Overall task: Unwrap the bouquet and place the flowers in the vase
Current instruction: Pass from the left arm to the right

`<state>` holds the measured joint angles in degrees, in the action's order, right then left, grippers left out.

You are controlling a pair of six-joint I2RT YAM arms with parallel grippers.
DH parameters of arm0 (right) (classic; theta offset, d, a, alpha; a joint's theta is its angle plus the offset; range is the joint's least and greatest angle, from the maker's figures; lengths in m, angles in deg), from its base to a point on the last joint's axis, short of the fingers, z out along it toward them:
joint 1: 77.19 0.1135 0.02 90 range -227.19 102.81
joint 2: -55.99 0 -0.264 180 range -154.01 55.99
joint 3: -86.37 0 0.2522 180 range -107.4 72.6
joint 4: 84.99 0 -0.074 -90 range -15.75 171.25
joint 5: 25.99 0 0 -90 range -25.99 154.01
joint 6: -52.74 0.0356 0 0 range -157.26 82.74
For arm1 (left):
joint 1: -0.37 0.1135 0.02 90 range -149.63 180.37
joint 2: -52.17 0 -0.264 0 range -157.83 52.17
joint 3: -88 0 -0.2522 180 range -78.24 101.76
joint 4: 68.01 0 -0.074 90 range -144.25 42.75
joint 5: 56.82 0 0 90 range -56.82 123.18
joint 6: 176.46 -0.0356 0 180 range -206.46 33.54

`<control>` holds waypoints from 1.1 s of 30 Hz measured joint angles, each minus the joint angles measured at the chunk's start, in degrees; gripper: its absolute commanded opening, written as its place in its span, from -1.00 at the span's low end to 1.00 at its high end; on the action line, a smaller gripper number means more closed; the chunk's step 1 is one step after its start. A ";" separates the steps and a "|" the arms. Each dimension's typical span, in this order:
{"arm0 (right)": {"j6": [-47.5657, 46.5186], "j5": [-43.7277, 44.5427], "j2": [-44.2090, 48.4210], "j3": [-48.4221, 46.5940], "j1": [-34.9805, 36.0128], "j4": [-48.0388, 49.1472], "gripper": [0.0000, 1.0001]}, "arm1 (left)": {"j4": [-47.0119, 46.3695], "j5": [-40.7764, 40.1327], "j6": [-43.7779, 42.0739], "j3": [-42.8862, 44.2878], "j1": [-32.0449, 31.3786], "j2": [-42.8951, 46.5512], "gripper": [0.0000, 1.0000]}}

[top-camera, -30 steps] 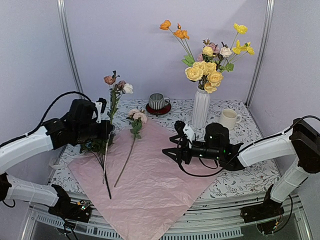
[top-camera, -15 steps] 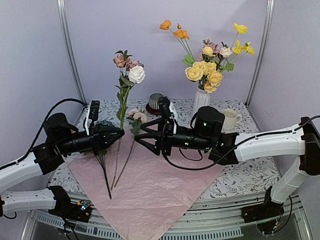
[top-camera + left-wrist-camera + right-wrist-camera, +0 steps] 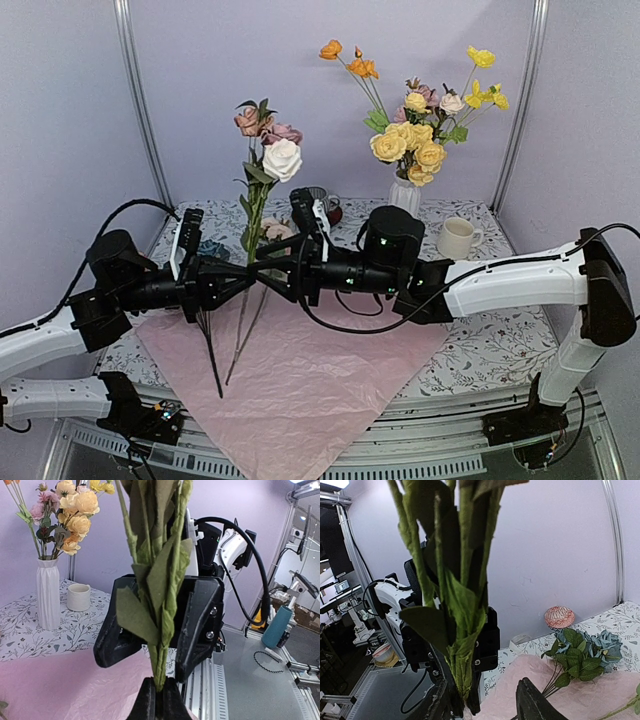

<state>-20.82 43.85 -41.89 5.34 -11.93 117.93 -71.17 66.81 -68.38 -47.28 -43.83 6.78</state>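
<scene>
Holding the rose stems [image 3: 256, 205] upright like that, what is the left end effector [image 3: 245, 272] doing?

It looks like a hand-over. Its fingers are together, clamped on the middle of the stems, blooms up, over the paper [image 3: 320, 370]. The right end effector [image 3: 266, 271] sits just beside that grip with its fingers apart, one on either side of the stems. I see no squeeze from them.

Why pass them across?

My guess is reach: the vase [image 3: 48, 597] stands at the back right of the bench [image 3: 500, 350], on the right arm's side, beside the mug [image 3: 458, 238].

What's in the vase?

Yellow roses, orange and yellow poppies and some pale pink blooms, all upright through the narrow neck. I cannot tell what the mug holds.

And the rest of the bouquet?

It is unwrapped. The paper lies flat with a few loose stems [image 3: 240, 335] on it, and the blue hydrangeas [image 3: 592, 647] lie at its edge, near the left arm. I'd judge those are not yet dealt with.
</scene>
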 measured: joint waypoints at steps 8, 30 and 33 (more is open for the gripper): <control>0.92 -2.43 -0.50 -0.07 0.02 0.81 -0.36 | 0.09 -0.02 -0.85 0.00 -0.22 -0.02 -1.00; 2.84 -3.78 -0.59 -0.07 0.11 3.37 -0.43 | -0.52 -0.22 -1.20 0.00 -0.81 -1.27 -1.00; 2.93 -3.56 -0.55 -0.07 0.11 3.82 -0.46 | -0.52 -0.22 -1.20 0.00 -0.81 -1.27 -1.00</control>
<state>-17.89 40.29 -42.44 5.27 -11.83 121.76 -71.70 66.59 -69.58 -47.28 -44.64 5.52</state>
